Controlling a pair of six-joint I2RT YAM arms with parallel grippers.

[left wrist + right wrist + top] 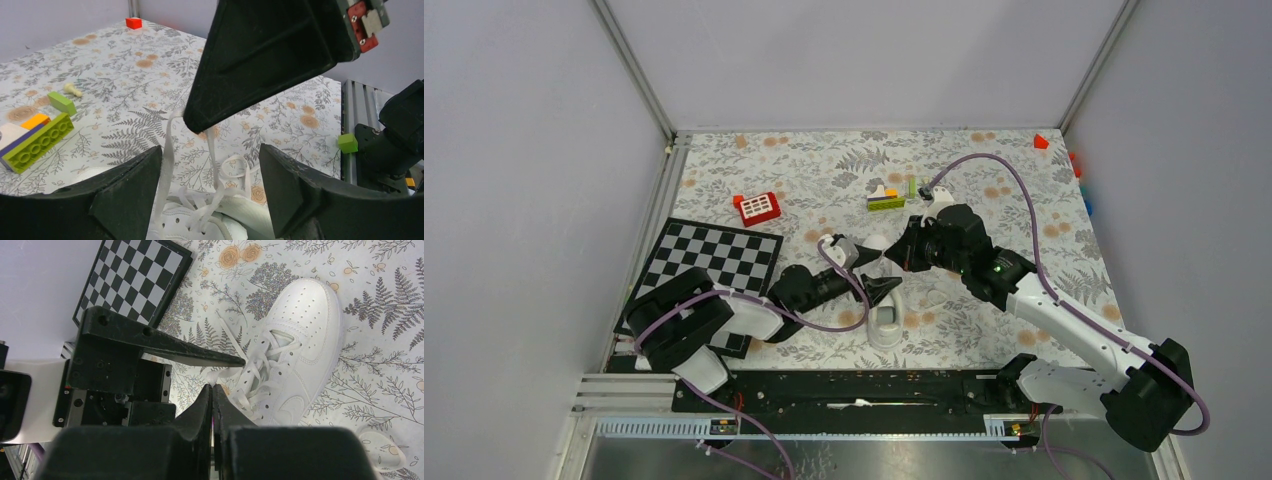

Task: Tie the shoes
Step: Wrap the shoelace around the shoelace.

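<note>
The white sneaker point(886, 323) was set on the floral-covered table point(824, 160), close to the near edge and about midway across, between the two arms. Its lace point(167, 150) was undone and stretched upward. A loop of it rose from the laced front to the tip of the right pincer point(212, 390), whose jaws were pressed fully together with the white strand caught between them. The left pincer point(210, 154) was held widely parted just above the front of the sneaker, with one finger to either side of the raised loop. Nothing was gripped by it, and whether its fingers touched the strands could not be told. The two pincers were positioned close together over the sneaker, the right one reaching in from the far right and the left one from the left.

A checkered board point(714, 262) was laid at the left of the table, partly covered by the left arm. Farther off, a red studded tile point(757, 207) and a green-topped stack of bricks point(37, 140) were seen, with a loose green block point(62, 102) and a small cream piece point(73, 90) just beside the stack. A red block point(133, 22) was placed near the far edge.
</note>
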